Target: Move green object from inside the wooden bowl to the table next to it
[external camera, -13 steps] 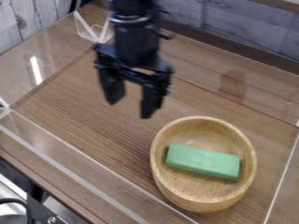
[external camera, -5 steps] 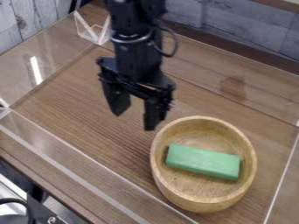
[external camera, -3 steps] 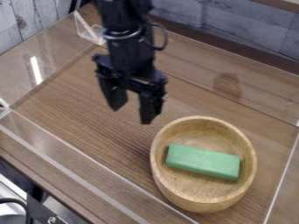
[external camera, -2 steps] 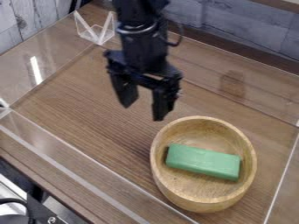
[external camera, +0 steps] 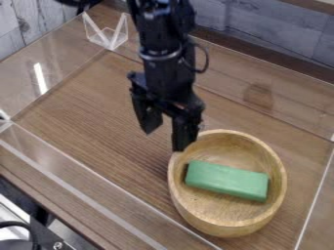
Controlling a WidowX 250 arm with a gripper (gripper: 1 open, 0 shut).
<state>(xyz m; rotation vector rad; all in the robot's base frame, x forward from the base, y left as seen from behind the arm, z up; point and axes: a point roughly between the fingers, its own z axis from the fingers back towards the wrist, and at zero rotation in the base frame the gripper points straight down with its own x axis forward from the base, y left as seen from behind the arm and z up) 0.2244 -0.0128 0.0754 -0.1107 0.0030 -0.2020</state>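
Arm: you see your black arm reach down from the top of the view, its gripper [external camera: 167,129] pointing straight down at the worktop [external camera: 92,117].
Jaws: they stand wide apart and hold nothing (the gap between the two black fingers [external camera: 150,119] is bare).
Gripper position: it hangs just above the brown wood-grain surface, beside the upper-left rim of the wooden bowl [external camera: 196,211]; whether the nearer finger touches the rim you cannot tell.
Green object [external camera: 226,181]: a flat bright green block lying inside the bowl, on its floor, long side running left to right and slightly tilted down to the right.
Wooden bowl: round, light tan, thick-rimmed, standing on the worktop toward the lower right.
Surroundings: low clear acrylic walls [external camera: 78,176] edge the worktop on the near side and the left.
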